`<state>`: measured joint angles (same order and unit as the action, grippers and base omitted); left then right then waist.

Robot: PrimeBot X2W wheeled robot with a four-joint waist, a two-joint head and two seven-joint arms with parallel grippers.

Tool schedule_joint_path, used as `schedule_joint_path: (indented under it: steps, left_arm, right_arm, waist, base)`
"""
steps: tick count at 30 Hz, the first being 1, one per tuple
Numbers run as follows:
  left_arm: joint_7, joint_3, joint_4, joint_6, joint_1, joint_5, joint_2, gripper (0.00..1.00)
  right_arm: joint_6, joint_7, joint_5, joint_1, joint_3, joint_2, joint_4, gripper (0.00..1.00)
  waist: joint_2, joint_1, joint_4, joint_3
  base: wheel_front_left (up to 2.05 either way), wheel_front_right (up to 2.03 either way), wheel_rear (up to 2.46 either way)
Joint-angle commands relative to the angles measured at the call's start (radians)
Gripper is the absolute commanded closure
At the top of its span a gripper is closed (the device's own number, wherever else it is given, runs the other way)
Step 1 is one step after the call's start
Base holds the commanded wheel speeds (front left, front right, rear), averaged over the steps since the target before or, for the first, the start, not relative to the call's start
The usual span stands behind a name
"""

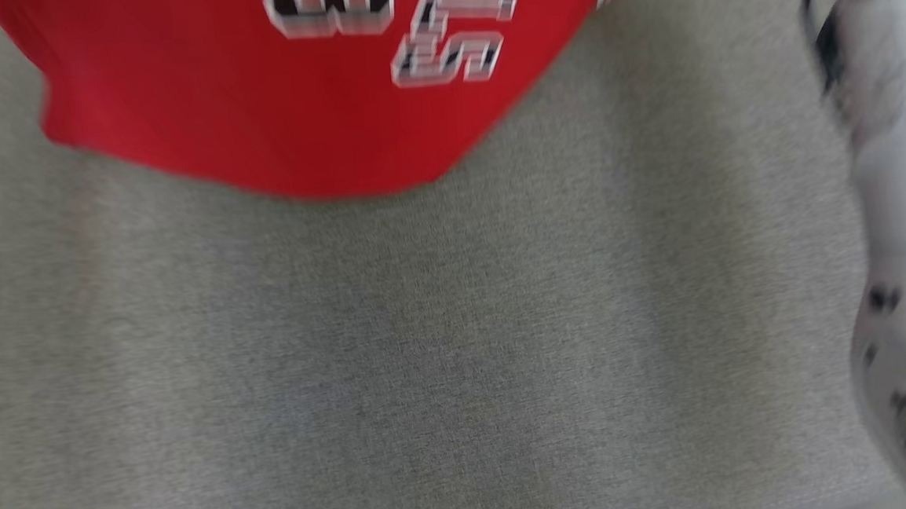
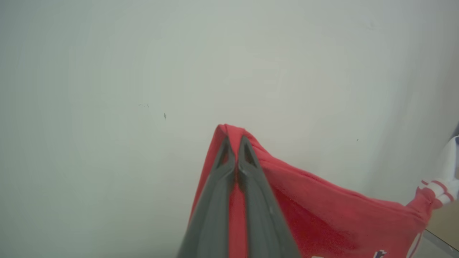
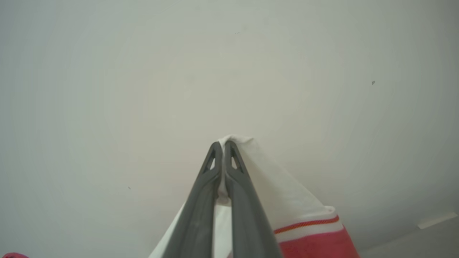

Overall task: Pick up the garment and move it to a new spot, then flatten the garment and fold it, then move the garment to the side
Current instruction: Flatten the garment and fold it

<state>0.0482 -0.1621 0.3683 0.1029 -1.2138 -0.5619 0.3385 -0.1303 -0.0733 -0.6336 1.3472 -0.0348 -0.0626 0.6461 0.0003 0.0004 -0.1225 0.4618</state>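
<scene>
Red garment is hanging nearest in the blurry head view (lettering showing), with the grey table past it. Left gripper [image 2: 235,141] is pinching a red edge, jaws squeezed closed, and right gripper [image 3: 223,145] is clamping the white trim just as tight.

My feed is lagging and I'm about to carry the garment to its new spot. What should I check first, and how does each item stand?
1. Left gripper shut on a red corner of the garment: ok.
2. Right gripper shut on the garment's white edge: ok.
3. Garment hem lifted off the grey surface: cannot tell, the head view is blurred.
4. Bare grey surface near the hem to set down on: ok, in the part in view.
5. Cloth untwisted between the two grips: cannot tell.
</scene>
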Motion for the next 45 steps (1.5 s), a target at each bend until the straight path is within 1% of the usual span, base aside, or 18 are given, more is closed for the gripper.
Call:
schedule_joint_path:
  steps: [1,4,5,6,10,12,15,17,19,22,27,29,33,36,40,41,42,45]
  left_arm:
    - [-0.005,0.003,-0.001,-0.003,-0.024,0.004,0.005,1.0]
    - [-0.077,0.017,0.004,-0.013,-0.15,0.042,0.017,1.0]
    - [-0.135,0.034,0.009,-0.018,-0.217,0.049,0.01,1.0]
    - [-0.192,0.048,0.013,-0.02,-0.279,0.061,0.016,1.0]
    - [-0.286,0.085,0.002,-0.022,-0.39,0.067,0.011,1.0]
    - [-0.305,0.111,-0.007,-0.018,-0.417,0.062,0.001,1.0]
    - [-0.314,0.155,-0.022,-0.011,-0.402,0.059,-0.017,1.0]
    - [-0.314,0.19,-0.03,-0.004,-0.37,0.059,-0.028,1.0]
    - [-0.313,0.197,-0.026,0.006,-0.318,0.076,-0.039,1.0]
    - [-0.312,0.196,-0.018,0.018,-0.219,0.071,-0.061,1.0]
    - [-0.313,0.181,-0.025,0.026,-0.042,0.027,-0.077,1.0]
    - [-0.313,0.152,-0.04,0.027,0.037,0.004,-0.075,1.0]
    - [-0.313,0.119,-0.089,0.026,0.212,-0.054,-0.073,1.0]
    - [-0.313,0.084,-0.124,0.026,0.354,-0.078,-0.069,1.0]
    - [-0.313,0.04,-0.135,0.027,0.548,-0.078,-0.069,1.0]
    - [-0.313,0.023,-0.129,0.027,0.592,-0.072,-0.074,1.0]
    - [-0.313,0.023,-0.129,0.027,0.592,-0.072,-0.074,1.0]
    - [-0.313,0.002,-0.115,0.026,0.713,-0.067,-0.09,1.0]
  right_arm:
    - [0.0,0.012,-0.007,0.028,-0.01,0.004,0.001,1.0]
    - [0.0,0.156,-0.032,0.161,-0.069,0.008,0.039,1.0]
    - [0.0,0.245,-0.034,0.234,-0.096,0.009,0.057,1.0]
    - [0.0,0.299,-0.038,0.292,-0.111,0.004,0.058,1.0]
    - [0.0,0.337,-0.007,0.386,-0.119,-0.038,0.006,1.0]
    - [0.0,0.339,0.023,0.407,-0.126,-0.058,-0.067,1.0]
    - [0.0,0.338,0.052,0.383,-0.157,-0.052,-0.192,1.0]
    - [0.0,0.338,0.085,0.354,-0.142,-0.059,-0.249,1.0]
    - [0.0,0.338,0.107,0.316,-0.102,-0.072,-0.261,1.0]
    - [0.0,0.337,0.115,0.257,-0.024,-0.095,-0.234,1.0]
    - [0.0,0.335,0.057,0.124,0.143,-0.174,-0.189,1.0]
    - [0.0,0.318,0.028,0.052,0.202,-0.207,-0.191,1.0]
    - [0.0,0.224,-0.007,-0.126,0.274,-0.281,-0.215,1.0]
    - [0.0,0.125,0.004,-0.293,0.28,-0.32,-0.247,1.0]
    - [0.0,-0.031,0.06,-0.541,0.21,-0.325,-0.296,1.0]
    - [0.0,-0.07,0.076,-0.608,0.187,-0.31,-0.311,1.0]
    - [0.0,-0.07,0.076,-0.608,0.187,-0.31,-0.311,1.0]
    - [0.0,-0.172,0.134,-0.783,0.113,-0.254,-0.388,1.0]
  waist:
    - [-0.0003,-0.0004,-0.028,0.168]
    - [-0.0003,-0.0004,-0.014,0.227]
    - [-0.0003,-0.0004,-0.006,0.25]
    - [-0.0003,-0.0004,-0.002,0.266]
    - [-0.0003,-0.0004,0.008,0.296]
    - [-0.0003,-0.0004,0.017,0.31]
    - [-0.0003,-0.0004,0.029,0.322]
    - [-0.0003,-0.0004,0.034,0.328]
    - [-0.0003,-0.0004,0.04,0.331]
    - [-0.0003,-0.0004,0.05,0.325]
    - [-0.0003,-0.0004,0.066,0.273]
    - [-0.0003,-0.0004,0.074,0.237]
    - [-0.0003,-0.0004,0.083,0.144]
    - [-0.0003,-0.0004,0.086,0.064]
    - [-0.0003,-0.0004,0.083,-0.047]
    - [-0.0003,-0.0004,0.082,-0.076]
    - [-0.0003,-0.0004,0.082,-0.076]
    - [-0.0003,-0.0004,0.076,-0.151]
  base:
    - [0.0,0.0,0.0]
    - [0.0,0.0,0.0]
    - [0.0,0.0,0.0]
    - [0.0,0.0,0.0]
    - [0.0,0.0,0.0]
    - [0.0,0.0,0.0]
    - [0.0,0.0,0.0]
    - [0.0,0.0,0.0]
    - [0.0,0.0,0.0]
    - [0.0,0.0,0.0]
    - [0.0,0.0,0.0]
    - [0.0,0.0,0.0]
    - [0.0,0.0,0.0]
    - [0.0,0.0,0.0]
    - [0.0,0.0,0.0]
    - [0.0,0.0,0.0]
    - [0.0,0.0,0.0]
    - [0.0,0.0,0.0]
